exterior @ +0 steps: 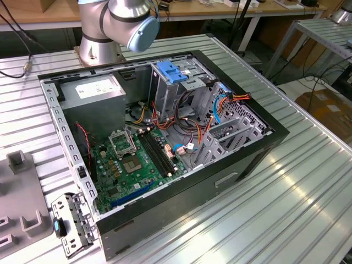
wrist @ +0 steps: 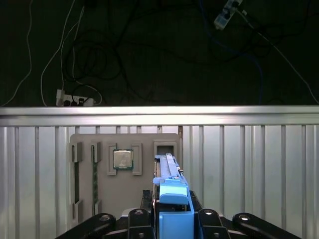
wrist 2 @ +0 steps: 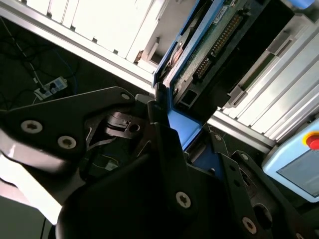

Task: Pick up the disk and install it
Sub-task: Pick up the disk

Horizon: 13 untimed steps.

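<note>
In the exterior view, going from its left, a grey tray (exterior: 19,187) lies on the ribbed counter (exterior: 286,209). Next comes the open case (exterior: 165,220) with its motherboard (exterior: 132,165), then the cage (exterior: 171,88) and the bays (exterior: 231,129) towards that view's right, with loose cables (exterior: 212,113) hanging between them. The disk (wrist 2: 209,50) is not in the case. It is in the gripper (wrist 2: 179,124), held edge-up over the counter. In the first wrist view its blue rail (wrist: 172,184) stands in front of the tray (wrist: 124,142), which holds a chip (wrist: 122,160). The fingers (wrist 2: 154,114) are clamped on the disk at one end, apparently on the blue plastic and not on the metal, though the angle makes that hard to judge. That is the main risk. Most of the disk's weight seems to sit beyond the grip, so a quick swing could make it pivot or slip. If the disk then reaches a bay tilted, its rails could jam on the sheet metal. The cables could also snag it or be pinched beneath it.
</note>
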Motion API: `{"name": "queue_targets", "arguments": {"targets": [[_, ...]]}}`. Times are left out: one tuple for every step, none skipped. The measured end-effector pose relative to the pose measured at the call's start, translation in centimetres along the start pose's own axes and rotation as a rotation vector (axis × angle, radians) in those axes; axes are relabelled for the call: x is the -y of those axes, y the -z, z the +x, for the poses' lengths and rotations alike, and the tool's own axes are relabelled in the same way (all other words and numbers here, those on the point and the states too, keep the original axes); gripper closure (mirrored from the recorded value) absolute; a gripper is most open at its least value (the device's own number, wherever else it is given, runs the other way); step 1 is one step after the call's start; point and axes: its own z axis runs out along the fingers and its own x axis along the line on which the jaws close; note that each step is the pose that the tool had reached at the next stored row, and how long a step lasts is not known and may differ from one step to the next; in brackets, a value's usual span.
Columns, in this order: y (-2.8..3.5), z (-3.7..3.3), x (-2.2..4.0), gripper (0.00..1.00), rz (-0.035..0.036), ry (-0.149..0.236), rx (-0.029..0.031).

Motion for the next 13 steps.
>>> {"name": "queue_targets", "arguments": {"targets": [[0.24,0.01,0.00,0.63,0.0000,0.000,0.0000],[0.52,0.02,0.00,0.63,0.0000,0.000,0.0000],[0.88,0.03,-0.01,0.63,0.0000,0.000,0.0000],[1.19,0.04,-0.01,0.63,0.0001,0.000,0.0001],[1.50,0.04,-0.01,0.63,0.0000,0.000,0.0000],[1.84,0.05,-0.02,0.63,0.0000,0.000,0.0000],[2.17,0.07,-0.02,0.63,0.0001,0.000,0.0000],[2.45,0.07,-0.02,0.63,0.0000,0.000,0.0000],[2.62,0.08,-0.03,0.63,0.0000,0.000,0.0000],[2.77,0.08,-0.03,0.63,0.0001,0.000,0.0000],[2.96,0.09,-0.03,0.63,0.0001,0.000,0.0001],[3.12,0.09,-0.03,0.63,0.0001,0.000,0.0000],[3.33,0.10,-0.03,0.63,0.0000,0.000,0.0000]]}}
